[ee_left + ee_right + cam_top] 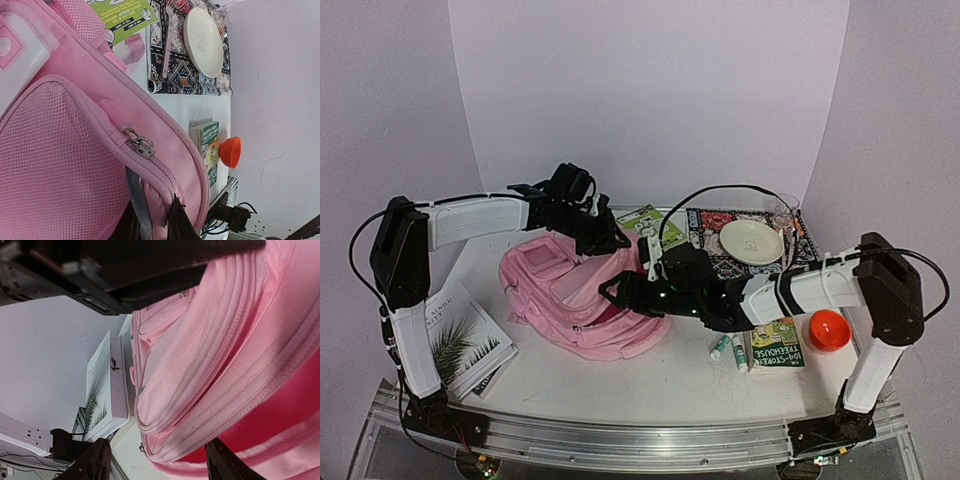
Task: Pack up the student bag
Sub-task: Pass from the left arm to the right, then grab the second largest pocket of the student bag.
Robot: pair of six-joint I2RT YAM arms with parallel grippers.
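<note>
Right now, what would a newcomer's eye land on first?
The big pink student bag mid-table, left gripper clamped on its fabric, right gripper open against it. Then the bright orange round object near the right edge and the white plate on the patterned mat behind.

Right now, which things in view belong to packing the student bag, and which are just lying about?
Job in hand: student bag; left claw and right claw, both at the bag. Probably to be packed: plant-cover book, Treehouse book, glue sticks.

Likely just lying about: white plate, patterned mat, clear glass, orange round thing.
</note>
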